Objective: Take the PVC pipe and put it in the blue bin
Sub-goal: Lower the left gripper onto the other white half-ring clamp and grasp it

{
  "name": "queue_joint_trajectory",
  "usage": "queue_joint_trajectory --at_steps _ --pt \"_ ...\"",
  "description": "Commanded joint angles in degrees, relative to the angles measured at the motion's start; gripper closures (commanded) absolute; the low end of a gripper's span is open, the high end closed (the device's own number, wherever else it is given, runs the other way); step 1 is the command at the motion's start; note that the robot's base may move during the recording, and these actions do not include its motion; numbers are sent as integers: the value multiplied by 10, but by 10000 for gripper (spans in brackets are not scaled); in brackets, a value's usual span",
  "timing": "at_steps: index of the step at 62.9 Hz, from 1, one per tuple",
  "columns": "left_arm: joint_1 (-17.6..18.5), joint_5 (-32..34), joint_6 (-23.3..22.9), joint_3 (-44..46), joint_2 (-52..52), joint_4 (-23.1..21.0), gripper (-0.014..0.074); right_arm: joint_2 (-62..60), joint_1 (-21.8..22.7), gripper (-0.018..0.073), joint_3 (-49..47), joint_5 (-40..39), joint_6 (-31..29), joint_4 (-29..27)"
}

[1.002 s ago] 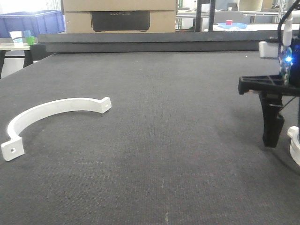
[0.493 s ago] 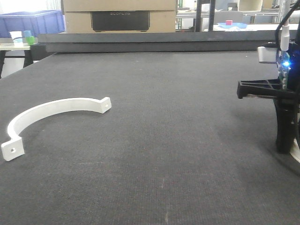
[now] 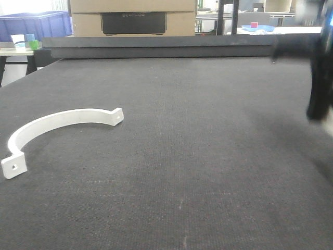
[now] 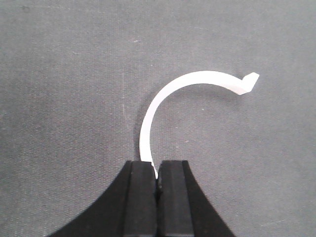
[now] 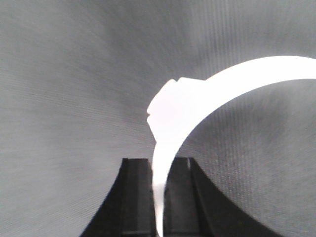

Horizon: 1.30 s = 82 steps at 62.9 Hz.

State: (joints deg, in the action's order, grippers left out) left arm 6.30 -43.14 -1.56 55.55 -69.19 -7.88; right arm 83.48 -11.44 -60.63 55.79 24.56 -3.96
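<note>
Change, right arm: the right arm (image 3: 317, 99) is higher than half a second ago. It is now a dark blur at the right edge of the front view.
Change, white bit: a second ago a small white bit lay low at the right edge, beside the arm. The front view does not show it there now.
Change, strap: the strap (image 3: 62, 119) lies in the same spot on the worktop (image 3: 197, 156), at the left.
Pipe: the pipe (image 5: 173, 106) is in the right tool (image 5: 159, 168). It comes up from between the two fingers and bends off to the right, with a small lug at the bend. It looks sharp.
Right tool: clamped on the pipe.
Left tool: the left tool (image 4: 157, 170) has its fingers together. In its own view the near end of the strap is hidden behind them. The front view shows both strap ends lying free, with no tool on them.
Blue bin: the blue bin (image 3: 34, 23) is at the far back left, well apart from the pipe.
Count: one pipe, one strap, one blue bin, two tools, one brown box (image 3: 132, 18) at the back.
</note>
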Motion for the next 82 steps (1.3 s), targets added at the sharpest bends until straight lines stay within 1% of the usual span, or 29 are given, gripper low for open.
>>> queue_joint_trajectory --at_steps 1,8,16,21,25,33,39,45,51,57,64,75,82 --pt "4 11 1 -1 1 -9 707 -50 -1 728 -9 -10 -30 9" --pt "4 23 1 -1 1 -9 707 -101 -1 728 -9 -27 -62 9" --pt "4 26 1 0 1 -12 707 -148 -1 728 -9 -27 -93 9" --pt "4 1 1 13 1 -27 707 -179 -1 728 -9 -27 -104 9" --pt "9 -21 1 31 -3 -32 707 -202 -1 728 -9 -30 -118 9" --pt "39 -46 1 66 -18 -16 707 -251 -1 728 -9 -59 -143 12" --pt "74 -57 1 84 -42 6 707 -284 -1 728 -9 -80 -146 14" --pt "91 -54 -16 85 -66 21 707 -312 -1 728 0 -91 -146 23" --pt "87 -55 -48 85 -91 27 707 -336 -1 728 20 -91 -146 33" --pt "81 -55 -60 85 -108 39 707 -359 -1 728 48 -92 -146 33" --pt "77 -55 -60 85 -128 42 707 -377 -1 728 79 -95 -146 33" --pt "77 -55 -60 85 -147 47 707 -383 -1 728 102 -95 -146 33" --pt "77 -55 -60 85 -152 66 707 -383 -1 728 116 -93 -146 32"
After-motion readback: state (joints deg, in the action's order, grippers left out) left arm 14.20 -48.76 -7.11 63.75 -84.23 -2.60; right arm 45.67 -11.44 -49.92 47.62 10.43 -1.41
